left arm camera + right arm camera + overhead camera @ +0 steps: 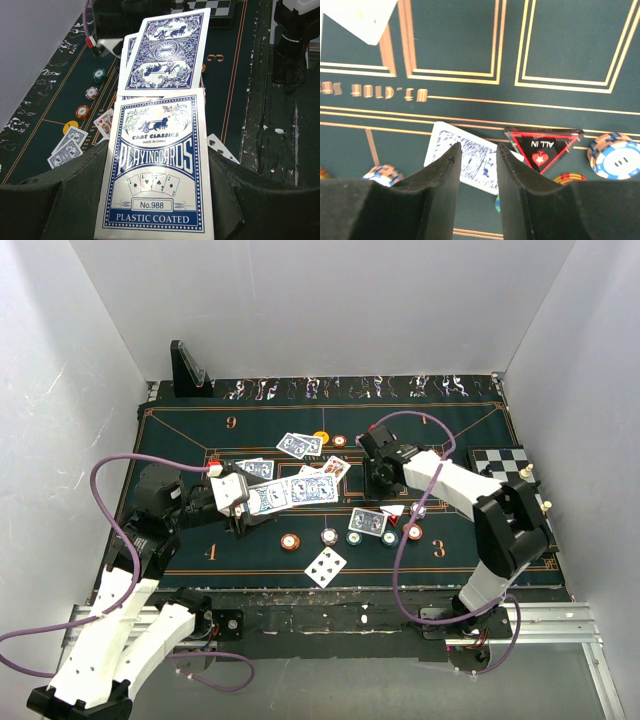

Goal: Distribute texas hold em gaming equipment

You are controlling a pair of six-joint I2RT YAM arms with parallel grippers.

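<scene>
"Cards first: what does your left arm have?"

"Your left gripper (pixel 160 172) is clamped tight on the card box (pixel 156 145), out over the left half of the felt (pixel 180 440). A blue-backed card (pixel 167 50) juts from the box's far end."

"And the chips?"

"They sit toward the near edge: orange chip (pixel 290 541), white-pink chip (pixel 329 536), teal chip (pixel 389 537), red chip (pixel 413 532). A face-up card (pixel 325 566) lies nearer that edge, just beside the white-pink one."

"Your right arm?"

"Your right gripper (pixel 477 150) hangs low over the felt's right half, jaws a narrow way apart with nothing between them. A face-down card (pixel 441 145) lies under the gap. You cannot tell whether the fingertips touch it. The ALL IN marker (pixel 542 146) sits just beside that card."
</scene>
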